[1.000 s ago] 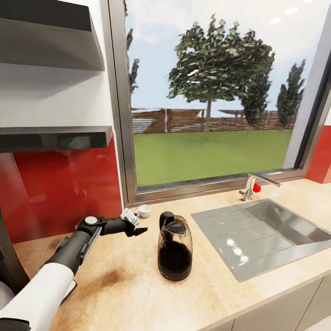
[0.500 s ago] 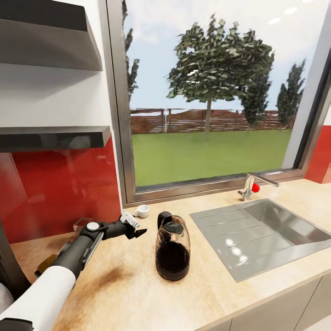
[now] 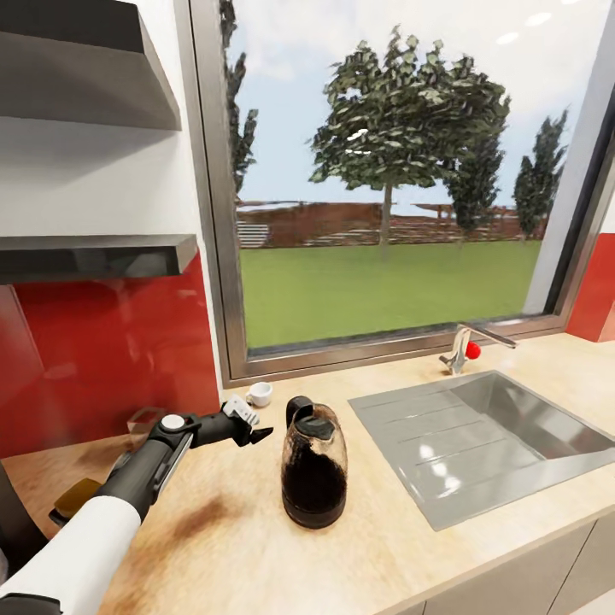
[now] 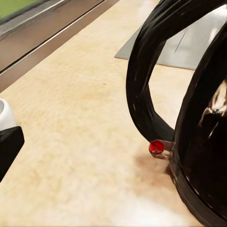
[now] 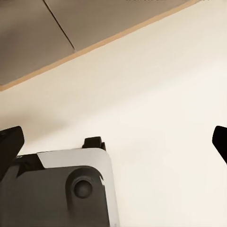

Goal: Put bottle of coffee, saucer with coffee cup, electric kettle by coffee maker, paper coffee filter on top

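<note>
A dark glass electric kettle (image 3: 313,470) stands upright on the beige countertop (image 3: 239,547), its black handle turned toward the window. My left gripper (image 3: 254,424) hovers open just left of that handle, above the counter, with nothing in it. In the left wrist view the kettle's handle (image 4: 142,94) and body (image 4: 203,123) loom close, apart from one black fingertip (image 4: 8,147). A small white coffee cup (image 3: 259,394) sits by the window sill behind the gripper. My right gripper (image 5: 113,142) is open and empty over pale floor.
A steel sink (image 3: 512,427) with a faucet (image 3: 465,346) lies right of the kettle. Grey wall shelves (image 3: 94,256) hang over the red backsplash at the left. A clear object (image 3: 145,420) and a brownish object (image 3: 75,497) lie at the counter's left.
The head camera has shifted, sliding the whole scene left. My left gripper now sits slightly closer to the kettle's handle. Kettle and cup stay in place on the counter.
</note>
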Robot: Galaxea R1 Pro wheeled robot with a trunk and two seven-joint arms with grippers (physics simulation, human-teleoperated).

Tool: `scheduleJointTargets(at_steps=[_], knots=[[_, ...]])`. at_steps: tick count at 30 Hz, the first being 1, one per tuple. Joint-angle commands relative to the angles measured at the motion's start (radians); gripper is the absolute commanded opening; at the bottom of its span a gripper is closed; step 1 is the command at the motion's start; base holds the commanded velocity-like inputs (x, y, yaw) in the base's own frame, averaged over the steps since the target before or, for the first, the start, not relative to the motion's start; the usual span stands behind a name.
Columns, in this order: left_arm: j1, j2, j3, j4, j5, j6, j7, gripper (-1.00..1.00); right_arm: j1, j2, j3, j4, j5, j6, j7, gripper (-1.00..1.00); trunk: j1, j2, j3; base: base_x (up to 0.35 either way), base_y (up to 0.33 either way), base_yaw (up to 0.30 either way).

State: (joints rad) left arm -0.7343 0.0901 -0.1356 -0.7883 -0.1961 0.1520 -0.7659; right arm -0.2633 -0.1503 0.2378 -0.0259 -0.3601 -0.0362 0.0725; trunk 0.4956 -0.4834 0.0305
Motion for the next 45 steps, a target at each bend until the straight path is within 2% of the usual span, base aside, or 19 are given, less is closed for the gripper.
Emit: scheduleJointTargets(at_steps=[1,10,45], knots=[[0.004,0.0,-0.002,-0.002,-0.002,0.007,-0.003,1.0,0.0,-0.001,0.008,0.001,-0.011,-0.004,0.004,1.0,0.0,-0.001,0.0,0.011,-0.04,0.0],[0.013,0.0,-0.001,-0.003,-0.002,0.007,-0.003,1.0,-0.001,-0.001,0.008,0.001,-0.011,-0.004,0.004,1.0,0.0,-0.001,0.0,0.003,-0.144,0.0],[0.013,0.002,-0.005,-0.015,-0.002,0.016,-0.011,1.0,0.0,0.0,0.008,0.001,-0.01,-0.004,0.004,1.0,0.0,-0.001,0.0,0.045,-0.014,0.0]])
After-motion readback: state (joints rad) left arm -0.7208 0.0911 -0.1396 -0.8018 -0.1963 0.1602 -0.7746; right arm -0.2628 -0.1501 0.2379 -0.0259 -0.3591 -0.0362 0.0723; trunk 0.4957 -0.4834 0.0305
